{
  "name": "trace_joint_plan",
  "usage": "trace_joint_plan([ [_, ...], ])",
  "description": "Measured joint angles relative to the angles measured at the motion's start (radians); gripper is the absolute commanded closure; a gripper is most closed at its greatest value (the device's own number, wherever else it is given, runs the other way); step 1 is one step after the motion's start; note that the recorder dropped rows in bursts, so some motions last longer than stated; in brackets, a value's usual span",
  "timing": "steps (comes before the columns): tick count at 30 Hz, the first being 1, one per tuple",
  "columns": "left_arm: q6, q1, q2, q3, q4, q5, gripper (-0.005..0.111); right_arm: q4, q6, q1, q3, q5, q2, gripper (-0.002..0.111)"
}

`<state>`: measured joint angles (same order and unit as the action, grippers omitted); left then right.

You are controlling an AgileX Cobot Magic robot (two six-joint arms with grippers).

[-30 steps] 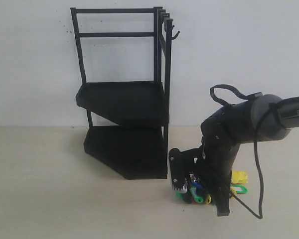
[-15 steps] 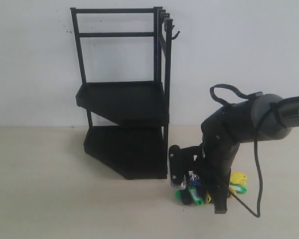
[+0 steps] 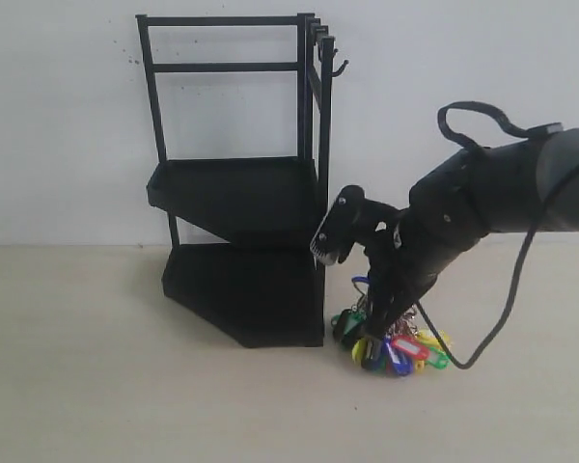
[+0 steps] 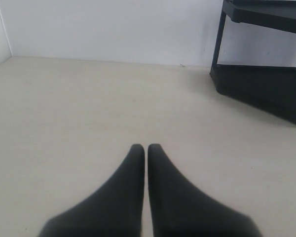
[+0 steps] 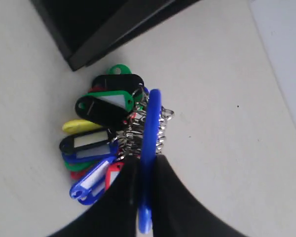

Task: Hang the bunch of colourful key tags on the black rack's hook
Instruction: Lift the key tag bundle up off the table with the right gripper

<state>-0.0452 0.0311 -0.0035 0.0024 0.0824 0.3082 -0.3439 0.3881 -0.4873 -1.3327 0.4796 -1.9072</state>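
Observation:
The colourful key tag bunch (image 3: 394, 345) hangs from its blue loop (image 5: 150, 123) just right of the black rack's (image 3: 236, 193) foot, low over the table. My right gripper (image 3: 378, 294) is shut on that loop, its jaws [no gap] pinching it edge-on in the right wrist view, where the right gripper (image 5: 145, 160) stands above the spread tags (image 5: 96, 138). The hook (image 3: 340, 66) juts from the rack's top right post, far above the bunch. My left gripper (image 4: 146, 148) is shut on nothing over bare table and does not show in the exterior view.
The rack's lower shelf corner (image 5: 89, 44) lies close beside the tags. A black cable (image 3: 502, 309) loops down from the right arm. The rack's base (image 4: 259, 84) stands ahead of the left gripper. A white wall (image 3: 463, 116) backs the table.
My right arm has risen and tilted toward the rack, pulling the blue loop up. The tags have shifted and now trail below the gripper.

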Motion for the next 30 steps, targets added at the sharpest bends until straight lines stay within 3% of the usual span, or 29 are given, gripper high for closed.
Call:
trace_joint_plan([
  [6,0.0,0.0,0.0,0.0,0.0,0.0,0.102,0.031,-0.234,0.067,0.0,-0.004,0.022,0.108],
  [10,0.0,0.0,0.0,0.0,0.0,0.0,0.102,0.152,-0.273,0.141,0.0,0.002,0.038,0.108],
  [22,0.0,0.0,0.0,0.0,0.0,0.0,0.102,0.677,-0.056,0.283,0.0,-0.024,0.167,0.108],
  [30,0.0,0.0,0.0,0.0,0.0,0.0,0.102,0.794,-0.022,0.301,0.0,-0.046,0.26,0.108],
])
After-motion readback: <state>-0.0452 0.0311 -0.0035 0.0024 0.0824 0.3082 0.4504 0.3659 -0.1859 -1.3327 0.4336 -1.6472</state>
